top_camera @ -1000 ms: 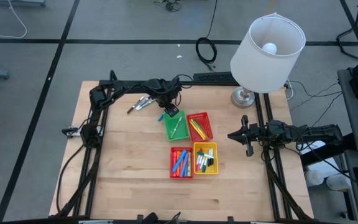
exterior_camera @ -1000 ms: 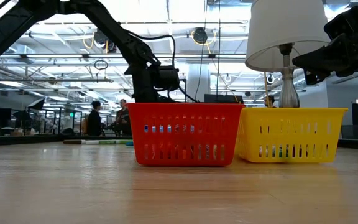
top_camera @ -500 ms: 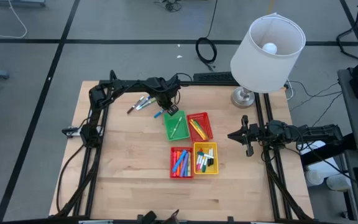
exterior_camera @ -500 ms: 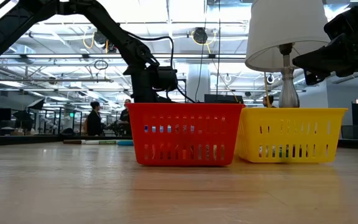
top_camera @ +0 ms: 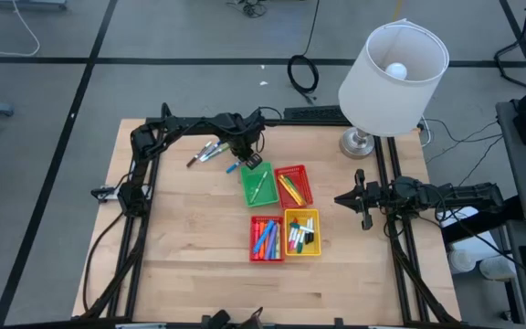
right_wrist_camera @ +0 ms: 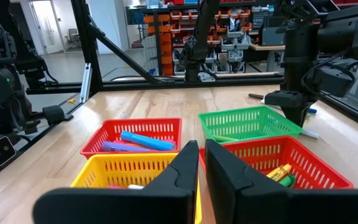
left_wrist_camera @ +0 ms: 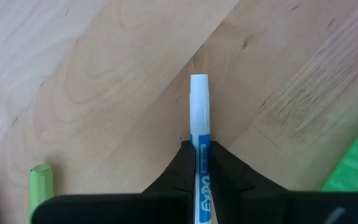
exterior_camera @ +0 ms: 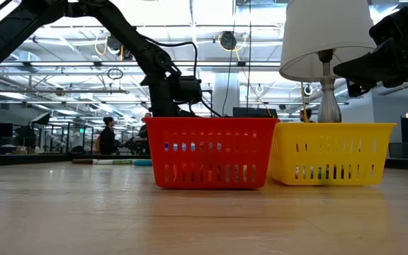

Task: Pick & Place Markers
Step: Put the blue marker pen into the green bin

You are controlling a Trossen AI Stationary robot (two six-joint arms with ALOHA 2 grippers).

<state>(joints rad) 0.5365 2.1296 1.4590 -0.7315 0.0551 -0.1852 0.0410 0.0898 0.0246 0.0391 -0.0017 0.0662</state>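
Fingers [left_wrist_camera: 219, 171] of the left gripper [left_wrist_camera: 201, 163] closed on a blue-and-white marker [left_wrist_camera: 199, 118], marker lying on the wooden tabletop [left_wrist_camera: 104, 74] and poking out past the fingertips; light green marker [left_wrist_camera: 40, 186] just beside on the wood, green basket [left_wrist_camera: 356, 165] corner near. High view: left gripper [top_camera: 243, 155] down at the tabletop's far side, just beside the green basket [top_camera: 257, 185], loose markers [top_camera: 205, 153] lying near it. Four baskets grouped mid-table: green, red [top_camera: 292, 185], second red [top_camera: 265, 238] with blue and pink markers, yellow [top_camera: 301, 232] with white and green ones. Right gripper [top_camera: 363, 200] waits off to the baskets' right above the tabletop, fingers [right_wrist_camera: 182, 163] closed on nothing. Lamp [top_camera: 391, 68] at far right corner
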